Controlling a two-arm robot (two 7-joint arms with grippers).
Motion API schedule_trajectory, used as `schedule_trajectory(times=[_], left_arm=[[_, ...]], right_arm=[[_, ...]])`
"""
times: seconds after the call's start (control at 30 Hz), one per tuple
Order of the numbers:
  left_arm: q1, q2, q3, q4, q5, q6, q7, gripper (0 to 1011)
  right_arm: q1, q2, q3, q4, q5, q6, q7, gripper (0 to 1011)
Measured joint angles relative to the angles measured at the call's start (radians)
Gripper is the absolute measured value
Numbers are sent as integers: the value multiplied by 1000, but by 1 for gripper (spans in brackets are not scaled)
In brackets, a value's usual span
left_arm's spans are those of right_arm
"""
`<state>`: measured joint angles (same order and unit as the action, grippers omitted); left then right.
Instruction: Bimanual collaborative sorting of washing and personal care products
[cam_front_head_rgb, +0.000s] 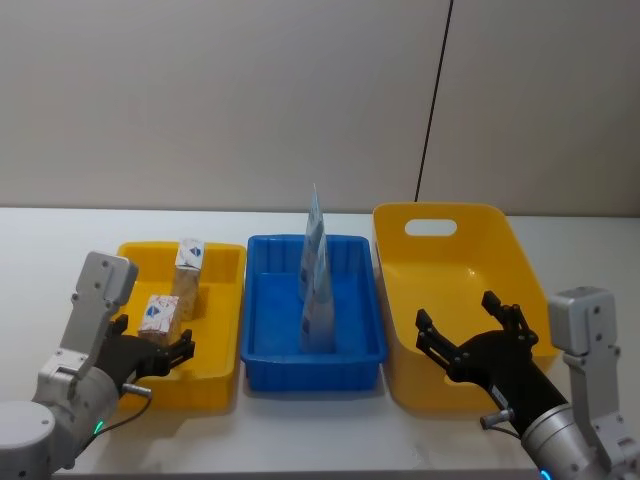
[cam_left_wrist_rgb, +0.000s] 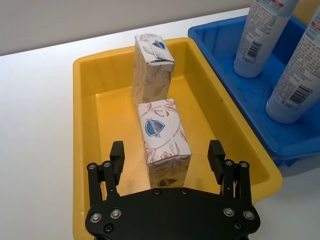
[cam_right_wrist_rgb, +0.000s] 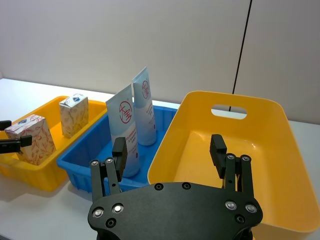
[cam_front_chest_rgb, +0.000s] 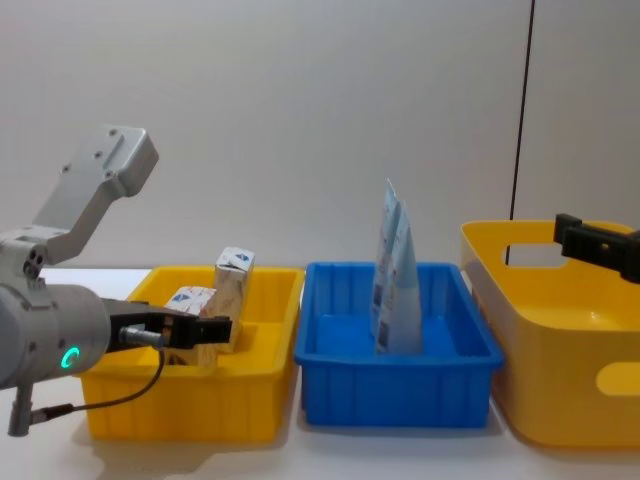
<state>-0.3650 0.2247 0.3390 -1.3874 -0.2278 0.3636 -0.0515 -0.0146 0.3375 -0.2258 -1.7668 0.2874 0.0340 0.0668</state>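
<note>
1. Head view. The left claw (cam_front_head_rgb: 165, 350) is open and low at the near end of the small bin (cam_front_head_rgb: 215, 248), with a finger on each side of the box (cam_front_head_rgb: 160, 314). The carton (cam_front_head_rgb: 188, 262) stands upright just behind the box in the same bin. The near tube (cam_front_head_rgb: 318, 305) and far tube (cam_front_head_rgb: 313, 240) stand tapered end up in the middle of the blue bin (cam_front_head_rgb: 310, 372). The right claw (cam_front_head_rgb: 458, 325) is open and empty over the near-left part of the big bin (cam_front_head_rgb: 470, 260). All three bins sit side by side on the white tabletop (cam_front_head_rgb: 60, 230).

2. Left wrist view. The left claw (cam_left_wrist_rgb: 166, 149) is spread, and the box (cam_left_wrist_rgb: 161, 127) stands between its fingers (cam_left_wrist_rgb: 117, 152) with a gap visible on both sides. The carton (cam_left_wrist_rgb: 152, 65) is farther along the small bin (cam_left_wrist_rgb: 80, 100). The blue bin (cam_left_wrist_rgb: 225, 55) lies alongside.

3. Right wrist view. The right claw (cam_right_wrist_rgb: 168, 147) is spread wide with nothing between its fingers, over the big bin (cam_right_wrist_rgb: 280, 150). The near tube (cam_right_wrist_rgb: 122, 125) and far tube (cam_right_wrist_rgb: 144, 105) are just beside each other.

4. Chest view. The left claw (cam_front_chest_rgb: 200, 328) is below the top of the box (cam_front_chest_rgb: 190, 298). The carton (cam_front_chest_rgb: 233, 275) rises above the rim of the small bin (cam_front_chest_rgb: 180, 400). The right claw (cam_front_chest_rgb: 590, 240) is above the rim of the big bin (cam_front_chest_rgb: 570, 370).
</note>
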Motion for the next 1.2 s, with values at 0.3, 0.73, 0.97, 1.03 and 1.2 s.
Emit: schedule_trajectory(times=[0.3, 0.73, 0.97, 1.03, 1.2], left_arm=[[-12, -7, -3, 27, 7, -7, -9, 882], [-42, -19, -2, 84, 18, -26, -31, 443], [-51, -24, -2, 103, 25, -37, -39, 410], [-53, -24, -2, 107, 28, -41, -42, 410], [-58, -18, 0, 108, 41, -66, -54, 410]], right_arm=[[0, 0, 0, 0, 0, 0, 0, 1003], [0, 0, 0, 0, 0, 0, 0, 1003], [0, 0, 0, 0, 0, 0, 0, 1003], [0, 0, 0, 0, 0, 0, 0, 1003], [0, 0, 0, 0, 0, 0, 0, 1003]])
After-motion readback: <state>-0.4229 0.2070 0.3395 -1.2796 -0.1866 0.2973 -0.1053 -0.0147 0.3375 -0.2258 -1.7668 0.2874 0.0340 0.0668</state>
